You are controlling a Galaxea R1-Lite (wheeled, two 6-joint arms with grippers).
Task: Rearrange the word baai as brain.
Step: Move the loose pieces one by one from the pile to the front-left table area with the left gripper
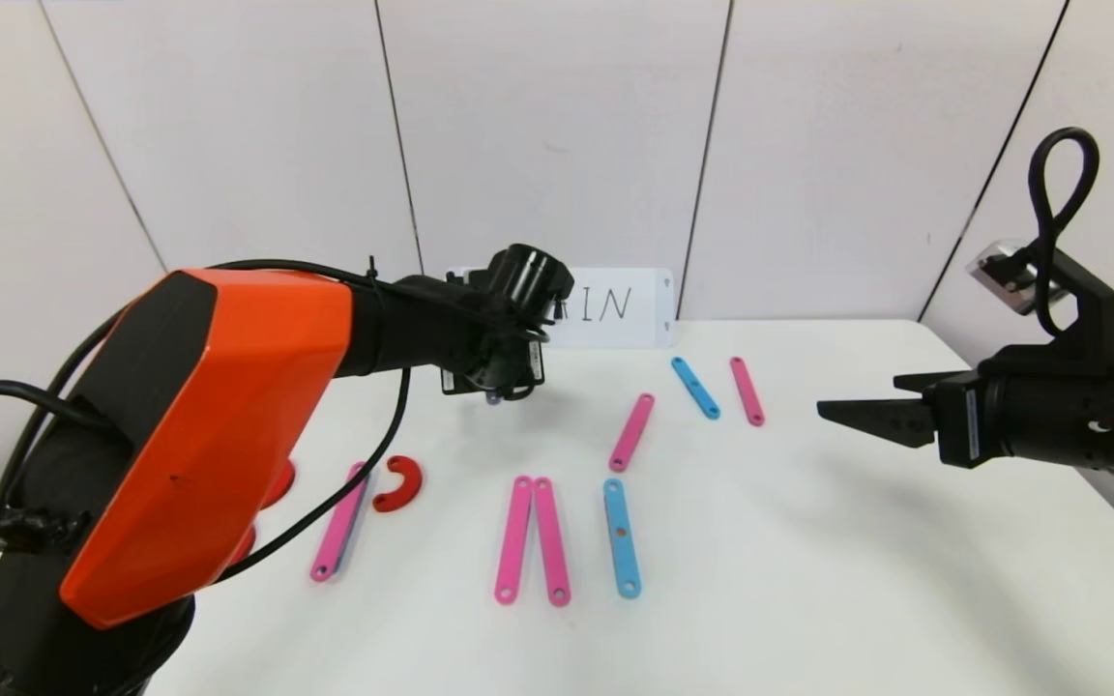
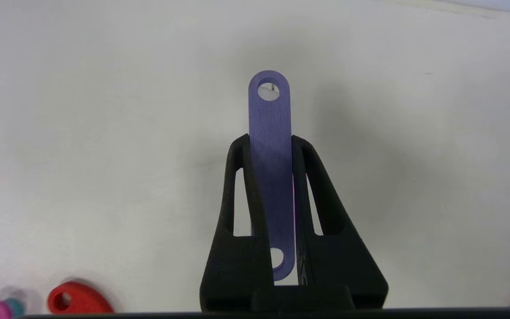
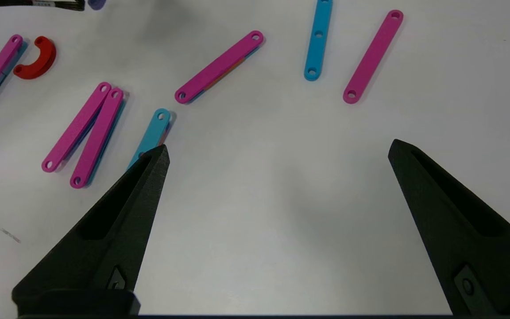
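My left pincer (image 2: 270, 146) pinches a lilac strip (image 2: 269, 133) edgewise, held above the bench (image 1: 808, 580) near the white card (image 1: 615, 307); one holed end pokes out past the fingertips. My right pincer (image 3: 277, 153) hangs spread wide over the bench's right side, holding nothing.

Pieces on the bench: a red curve (image 1: 398, 482) next to a pink strip stacked on a blue one (image 1: 337, 522) at left, more red partly hidden behind my left arm. Two pink strips (image 1: 531, 539) meet at the top in a narrow wedge, centre. Blue strip (image 1: 621, 537) just right of them. A slanted pink strip (image 1: 631, 431) farther back. Blue strip (image 1: 694, 388) and pink strip (image 1: 747, 391) side by side, apart, near the card.
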